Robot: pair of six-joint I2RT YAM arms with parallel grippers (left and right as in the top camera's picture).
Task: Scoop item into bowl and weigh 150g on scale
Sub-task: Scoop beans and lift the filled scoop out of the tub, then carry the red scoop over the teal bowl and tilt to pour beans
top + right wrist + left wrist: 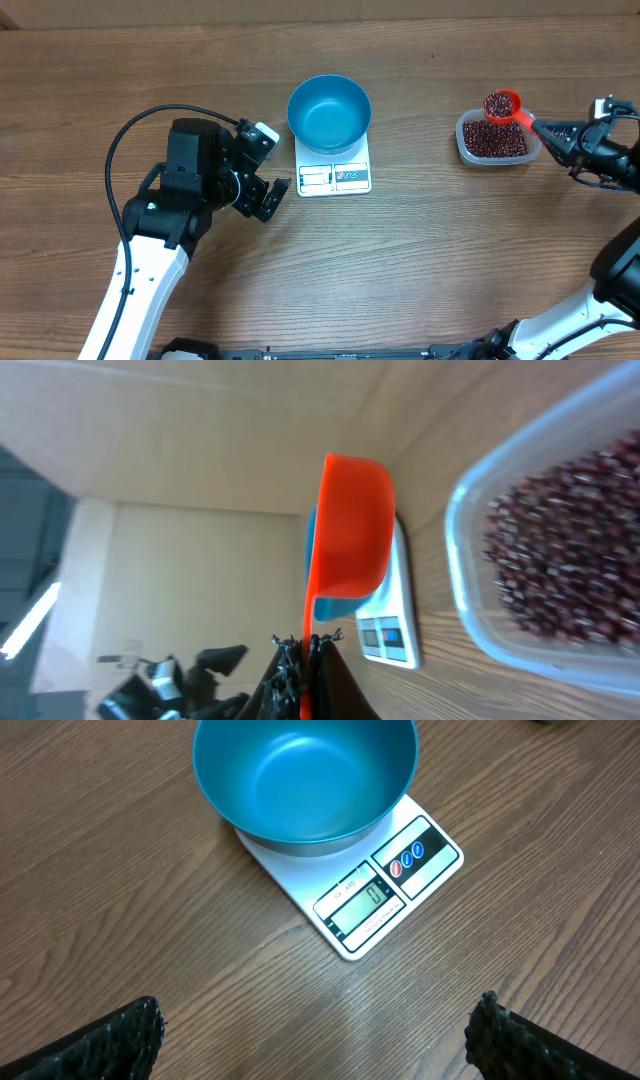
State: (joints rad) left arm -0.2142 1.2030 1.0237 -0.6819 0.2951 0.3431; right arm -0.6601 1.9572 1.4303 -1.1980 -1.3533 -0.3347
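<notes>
- Right jaws: clamped shut on the thin handle of the orange-red scoop (350, 530).
- Left jaws: spread wide and holding nothing, well above the worktop (450, 260) just left of the scale (335, 178).
- Only the overhead view shows the scoop (503, 105) full of beans (497, 104). It sits over the far corner of the clear tub (462, 135). The right wrist view gives just its outer shell, contents hidden.
- The left wrist view best shows the scale's (390, 890) display window. The digits are too small to read.
- Beans (560, 540): small, dark maroon and glossy, a loose layer in the tub (470, 560).
- Teal bowl (300, 780) sits on the far end of the scale, inside bare. It is well apart from the tub.
</notes>
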